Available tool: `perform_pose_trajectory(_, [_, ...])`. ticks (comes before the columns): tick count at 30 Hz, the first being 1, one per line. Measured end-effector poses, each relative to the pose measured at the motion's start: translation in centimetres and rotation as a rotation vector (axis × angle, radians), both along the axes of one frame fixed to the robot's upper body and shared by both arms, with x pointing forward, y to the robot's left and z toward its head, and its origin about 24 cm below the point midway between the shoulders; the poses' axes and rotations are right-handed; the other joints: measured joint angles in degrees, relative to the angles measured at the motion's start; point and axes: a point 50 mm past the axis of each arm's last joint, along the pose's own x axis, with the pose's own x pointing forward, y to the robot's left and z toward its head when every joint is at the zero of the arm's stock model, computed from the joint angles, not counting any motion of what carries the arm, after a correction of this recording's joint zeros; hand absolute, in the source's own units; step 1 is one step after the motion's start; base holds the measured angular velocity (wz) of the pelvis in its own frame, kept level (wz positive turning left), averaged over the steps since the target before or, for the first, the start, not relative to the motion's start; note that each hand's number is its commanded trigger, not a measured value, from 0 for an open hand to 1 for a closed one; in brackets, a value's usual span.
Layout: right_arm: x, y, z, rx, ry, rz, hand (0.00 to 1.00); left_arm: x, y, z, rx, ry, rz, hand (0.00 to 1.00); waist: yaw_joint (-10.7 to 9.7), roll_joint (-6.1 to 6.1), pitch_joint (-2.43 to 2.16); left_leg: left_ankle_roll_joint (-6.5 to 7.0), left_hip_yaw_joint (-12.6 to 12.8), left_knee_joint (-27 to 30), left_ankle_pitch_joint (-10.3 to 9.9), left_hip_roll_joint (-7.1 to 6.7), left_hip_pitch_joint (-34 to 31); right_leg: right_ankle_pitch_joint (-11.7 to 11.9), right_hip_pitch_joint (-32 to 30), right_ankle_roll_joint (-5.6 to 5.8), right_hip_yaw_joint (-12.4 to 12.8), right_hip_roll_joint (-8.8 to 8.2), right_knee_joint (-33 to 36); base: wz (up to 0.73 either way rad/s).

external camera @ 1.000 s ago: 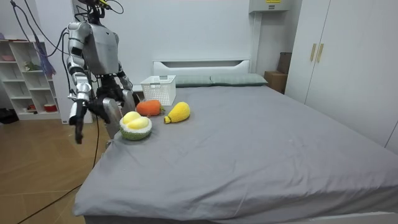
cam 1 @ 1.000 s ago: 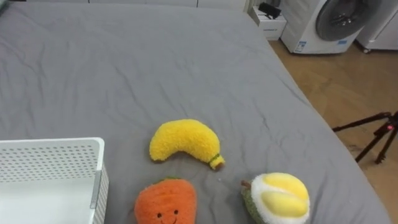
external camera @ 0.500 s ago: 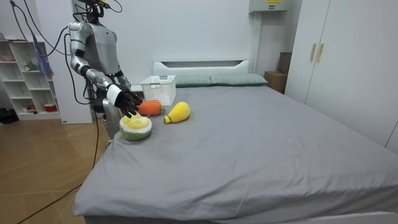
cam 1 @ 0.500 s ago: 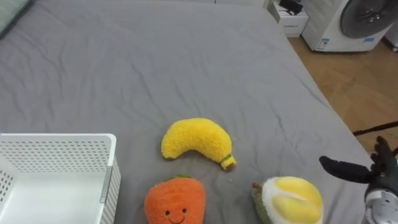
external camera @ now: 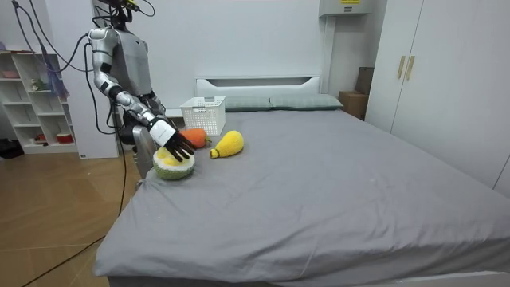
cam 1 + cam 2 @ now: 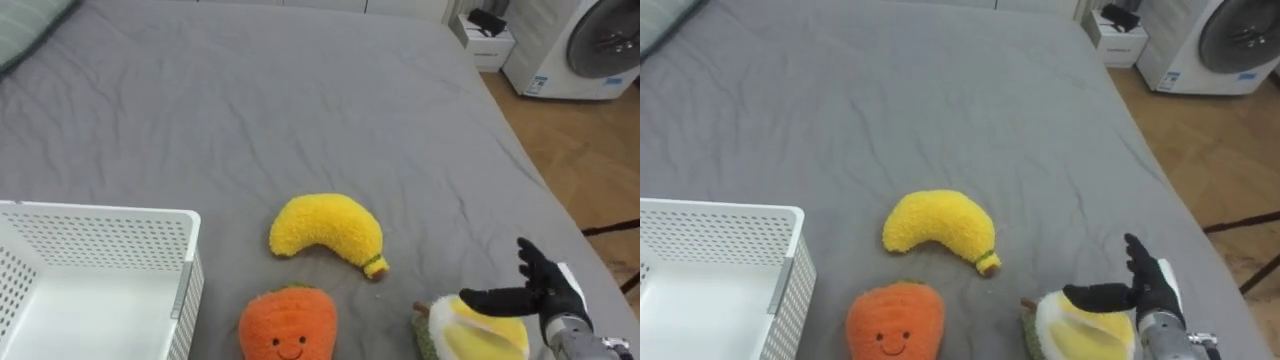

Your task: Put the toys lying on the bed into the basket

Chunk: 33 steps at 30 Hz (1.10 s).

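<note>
**Inspector:** State the position of the toys.

**Assessor:** Three plush toys lie on the grey bed, all near the robot's edge. The banana lies in the middle. The carrot sits just below it, close to the white basket at the lower left. The durian lies at the lower right. All three rest on the sheet, outside the basket.

**Inspector:** And the right robot hand?

**Assessor:** The right robot hand comes in from the lower right and is over the top of the durian. Its fingers are straight and spread, one of them laid across the toy's yellow crown. Nothing is gripped. I cannot tell whether the hand touches the plush or is just clear of it.

**Inspector:** Where does the robot stand?

**Assessor:** The room view shows it upright at the side of the bed, on the room view's left, with its right arm stretched out and down to the durian. The basket stands on the bed just beyond the toys.

**Inspector:** What is around the bed?

**Assessor:** A pillow lies at the far left corner, and a washer stands on the wooden floor beyond the bed's right side. In the room view, a shelf stands behind the robot and a wardrobe on the room view's right.
</note>
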Motion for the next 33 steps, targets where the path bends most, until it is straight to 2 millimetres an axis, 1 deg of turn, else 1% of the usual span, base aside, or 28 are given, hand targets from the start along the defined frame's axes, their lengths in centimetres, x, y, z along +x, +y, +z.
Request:
perform_pose_trajectory(4, [-1.2,0.0,-1.3,0.015,0.101,0.033,0.00,0.2,0.1,0.0,-0.002,0.001,0.000,0.00,0.11,-0.17,-0.10,0.00,-0.01,-0.01,-0.01,0.00,0.18,-0.05,0.36,0.02,-0.07,0.01,-0.68,0.00])
perform_pose_trajectory(8, [-2.0,0.5,-2.4,0.003,0.189,0.110,0.00,0.8,0.3,0.2,0.001,-0.021,-0.008,0.00,0.05,-0.68,-0.07,-0.03,-0.28,-0.03,-0.04,0.01,0.47,-0.03,1.00,-0.01,-0.45,0.01,-1.00,0.03])
perform_pose_trajectory(9, [-2.3,0.5,-2.6,0.002,0.213,0.125,0.00,0.9,0.5,0.2,0.005,-0.022,-0.010,0.00,0.10,-1.09,-0.02,-0.04,-0.47,-0.04,-0.04,0.01,0.62,-0.03,1.29,-0.01,-0.80,0.00,-1.08,0.08])
perform_pose_trajectory(11, [-2.6,0.5,-3.0,-0.007,0.251,0.158,0.00,0.9,0.8,0.3,0.015,-0.020,-0.021,0.00,0.12,-1.67,0.03,-0.04,-0.76,-0.03,-0.04,0.01,0.77,0.01,1.79,-0.06,-0.87,0.03,-1.58,0.08])
perform_pose_trajectory(14, [-2.6,0.6,-3.2,-0.015,0.285,0.193,0.00,1.0,0.9,0.4,0.019,-0.018,-0.027,0.00,0.21,-1.84,0.01,-0.03,-0.86,-0.03,-0.05,-0.04,0.85,0.10,1.98,-0.08,-0.79,0.06,-1.77,0.02])
perform_pose_trajectory(15, [-2.6,0.6,-3.3,-0.011,0.293,0.200,0.11,1.0,0.9,0.4,0.020,-0.018,-0.028,0.00,0.20,-1.85,0.01,-0.03,-0.91,-0.04,-0.05,-0.04,0.84,0.10,1.99,-0.07,-0.82,0.06,-1.78,0.00])
perform_pose_trajectory(16, [-2.6,0.6,-3.3,-0.011,0.296,0.202,0.60,1.0,0.9,0.4,0.020,-0.018,-0.028,0.00,0.20,-1.84,0.01,-0.03,-0.93,-0.03,-0.05,-0.04,0.84,0.10,2.01,-0.07,-0.84,0.07,-1.78,0.00])
perform_pose_trajectory(17, [-2.7,0.6,-3.3,-0.012,0.304,0.207,0.89,1.0,0.9,0.4,0.020,-0.018,-0.028,0.00,0.20,-1.83,0.01,-0.03,-1.00,-0.03,-0.05,-0.03,0.85,0.10,2.04,-0.07,-0.88,0.08,-1.79,0.00])
perform_pose_trajectory(18, [-2.8,0.5,-3.4,-0.018,0.311,0.213,1.00,1.0,0.9,0.4,0.020,-0.018,-0.028,0.00,0.20,-1.80,0.03,-0.03,-1.05,-0.04,-0.05,-0.03,0.85,0.10,2.09,-0.07,-0.88,0.09,-1.84,0.00])
perform_pose_trajectory(25, [-2.6,0.3,-3.3,-0.051,0.326,0.229,1.00,1.2,0.9,0.4,0.017,-0.020,-0.031,0.00,0.18,-1.67,0.07,-0.04,-1.48,-0.03,-0.05,-0.06,0.90,0.09,2.38,-0.06,-1.40,0.01,-1.90,0.02])
perform_pose_trajectory(31, [-2.5,0.4,-3.3,-0.064,0.340,0.242,1.00,1.4,0.8,0.3,0.014,-0.021,-0.042,0.00,0.21,-1.04,0.37,-0.06,-1.65,-0.02,-0.06,-0.06,0.66,0.09,2.30,-0.06,-1.57,0.02,-1.90,0.00])
perform_pose_trajectory(33, [-2.5,0.4,-3.4,-0.067,0.345,0.251,1.00,1.4,0.8,0.3,0.014,-0.023,-0.043,0.00,0.22,-0.99,0.33,-0.07,-1.66,-0.02,-0.05,-0.06,0.37,0.09,1.96,-0.06,-1.56,0.03,-1.86,0.00])
